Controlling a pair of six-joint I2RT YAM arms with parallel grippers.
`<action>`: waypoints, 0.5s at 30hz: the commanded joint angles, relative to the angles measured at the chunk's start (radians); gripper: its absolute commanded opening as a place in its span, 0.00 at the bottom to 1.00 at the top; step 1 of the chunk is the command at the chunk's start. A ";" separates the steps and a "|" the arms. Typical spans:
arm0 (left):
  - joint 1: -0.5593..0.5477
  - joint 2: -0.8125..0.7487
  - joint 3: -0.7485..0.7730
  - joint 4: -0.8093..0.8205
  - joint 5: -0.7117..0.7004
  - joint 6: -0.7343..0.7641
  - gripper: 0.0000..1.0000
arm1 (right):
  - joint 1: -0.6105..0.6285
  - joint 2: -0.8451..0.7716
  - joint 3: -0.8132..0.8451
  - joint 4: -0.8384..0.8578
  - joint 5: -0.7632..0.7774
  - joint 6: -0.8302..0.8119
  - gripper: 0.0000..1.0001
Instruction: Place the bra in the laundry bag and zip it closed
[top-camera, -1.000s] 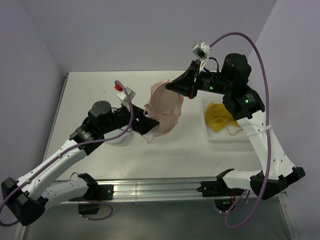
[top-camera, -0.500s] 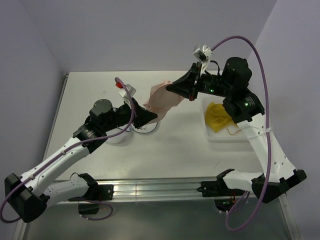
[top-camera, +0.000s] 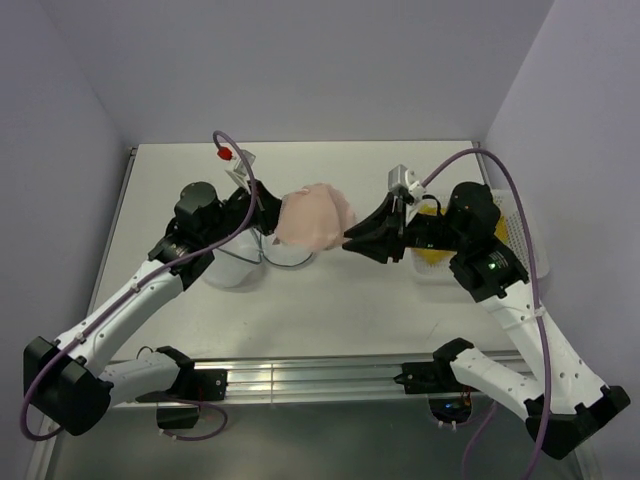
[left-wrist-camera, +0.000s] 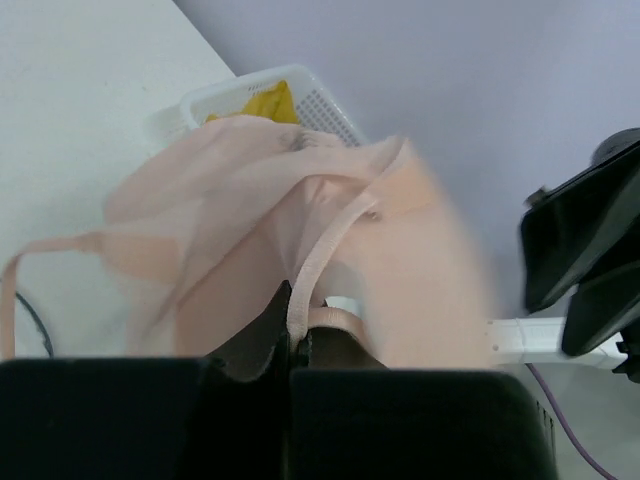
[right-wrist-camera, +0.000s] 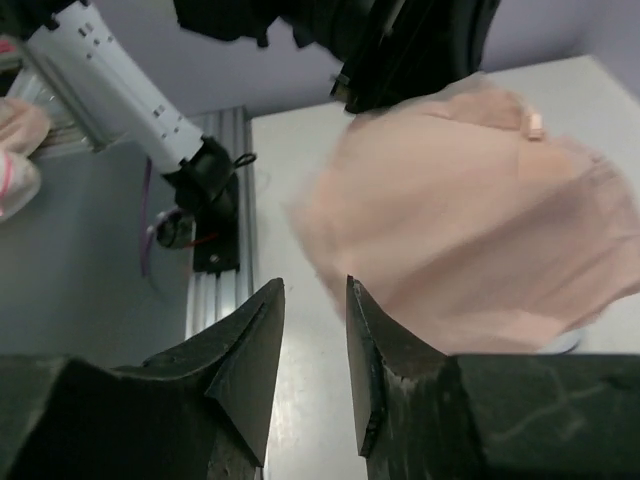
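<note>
The peach bra (top-camera: 315, 215) hangs bunched in the air over the middle of the table. My left gripper (top-camera: 272, 215) is shut on it. In the left wrist view a strap (left-wrist-camera: 325, 260) runs down into the closed jaws of the left gripper (left-wrist-camera: 297, 332). My right gripper (top-camera: 348, 242) sits just right of the bra, open. In the right wrist view nothing lies between the fingers of the right gripper (right-wrist-camera: 315, 290), and the bra (right-wrist-camera: 470, 220) is blurred just beyond them. The translucent white laundry bag (top-camera: 232, 268) lies on the table below the left arm, partly hidden.
A white lattice basket (top-camera: 522, 240) holding a yellow cloth (top-camera: 432, 250) stands at the right of the table, behind the right arm. The same basket (left-wrist-camera: 320, 100) shows in the left wrist view. A metal rail (top-camera: 320, 378) runs along the near edge.
The left gripper closed on the bra and now carries it alone. The right gripper let go, opened, and dropped down and toward the near edge, away from the bra.
</note>
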 joint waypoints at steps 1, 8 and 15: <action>0.011 -0.013 0.070 0.072 0.052 -0.032 0.00 | 0.045 0.011 -0.039 0.022 -0.036 -0.046 0.39; 0.011 -0.064 0.082 -0.021 0.020 0.060 0.00 | 0.062 0.042 0.017 -0.061 0.180 -0.045 0.68; 0.011 -0.093 0.131 -0.305 0.031 0.239 0.00 | 0.061 0.126 0.114 -0.076 0.237 -0.059 0.82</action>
